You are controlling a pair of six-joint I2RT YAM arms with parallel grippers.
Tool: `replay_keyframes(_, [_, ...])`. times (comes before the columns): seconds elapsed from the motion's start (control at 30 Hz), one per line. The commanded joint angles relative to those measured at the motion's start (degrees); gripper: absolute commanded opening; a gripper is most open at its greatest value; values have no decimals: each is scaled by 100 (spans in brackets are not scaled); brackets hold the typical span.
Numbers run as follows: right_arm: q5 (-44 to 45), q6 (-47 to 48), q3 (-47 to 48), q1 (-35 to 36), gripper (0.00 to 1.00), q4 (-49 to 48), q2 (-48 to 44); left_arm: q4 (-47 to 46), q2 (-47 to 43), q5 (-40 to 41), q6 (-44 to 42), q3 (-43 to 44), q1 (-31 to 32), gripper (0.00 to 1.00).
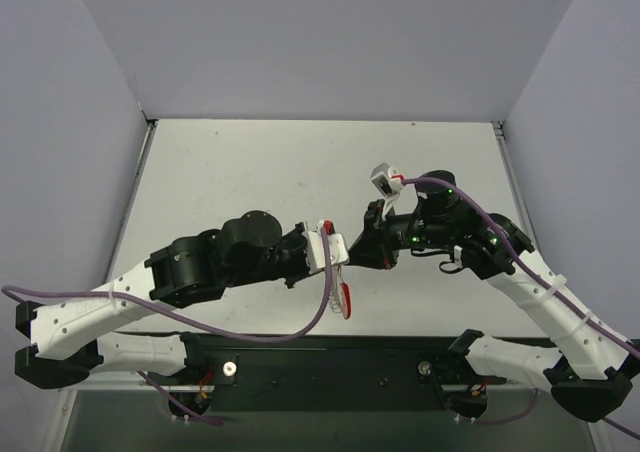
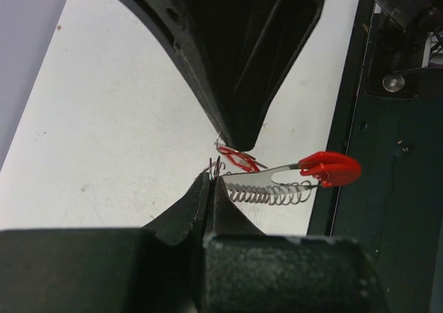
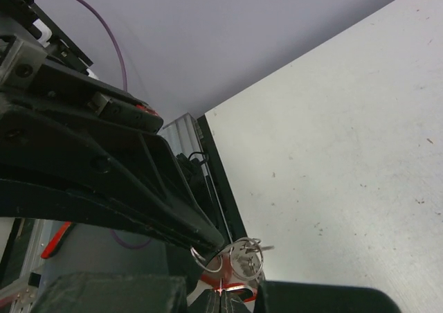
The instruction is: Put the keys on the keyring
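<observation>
Red-headed silver key (image 2: 325, 169), white table (image 2: 124, 133)

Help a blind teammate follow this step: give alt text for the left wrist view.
The shut left tool and the shut right tool meet nearly tip to tip over a white table, with the thin red loops of the keyring between them. A silver key with a red head and a silver chain stick out rightward from the tips.

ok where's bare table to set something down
Bare table runs along the back wall, widest in the far left corner beyond the left arm. Crowded mid-table near the front edge, where left pincer and right pincer meet on the keyring with the key dangling.
</observation>
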State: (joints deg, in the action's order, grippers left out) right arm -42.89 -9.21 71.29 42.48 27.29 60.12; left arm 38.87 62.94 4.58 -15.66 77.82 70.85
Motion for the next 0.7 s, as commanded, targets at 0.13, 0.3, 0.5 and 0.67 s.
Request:
replay_keyframes(0.13, [-368,16,280,41,0,-66,96,-784,-580,-458,-561,-416,131,0])
replay_keyframes(0.3, [-597,7,359,155,0,-39,132,-846,-590,-440,-561,-479,166,0])
replay_keyframes(0.5, [-597,34,474,410,0,110,316,-864,-475,-440,-640,-461,227,0])
replay_keyframes(0.67, [-597,42,500,419,0,119,290,-838,-484,-361,-658,-461,245,0])
